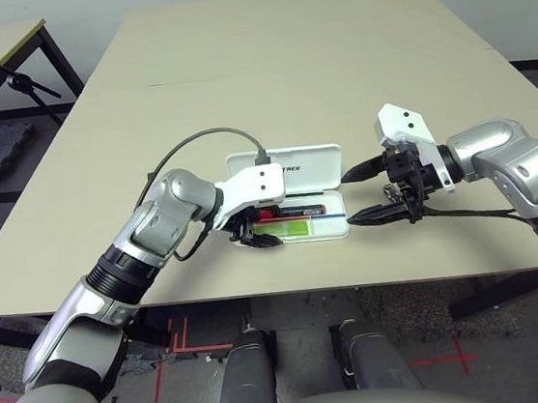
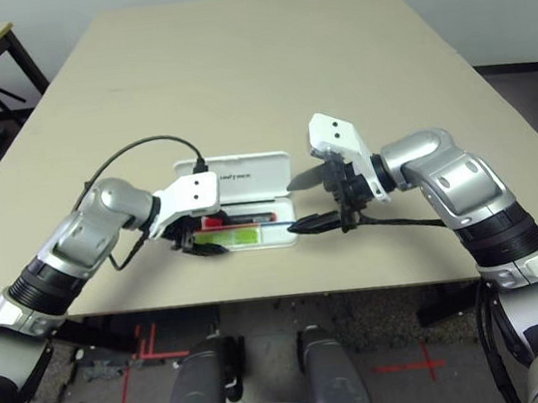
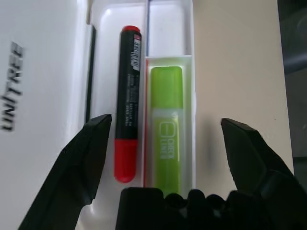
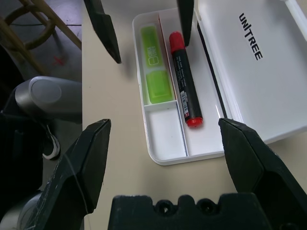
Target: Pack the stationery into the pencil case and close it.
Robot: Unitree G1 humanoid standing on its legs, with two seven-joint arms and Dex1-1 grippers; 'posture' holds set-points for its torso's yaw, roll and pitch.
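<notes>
Only lettering I can actually read from here is "UNITREE" in bold black capitals, printed on the flat white hard plastic lid (image 4: 259, 62) of the open pencil case. The red-and-black marker pen (image 3: 127, 103) has a white label strip with small print running down its barrel, but it's too tiny to make out. Same with the lime-green highlighter (image 3: 167, 129): pale boxed lettering on its body, not legible.
</notes>
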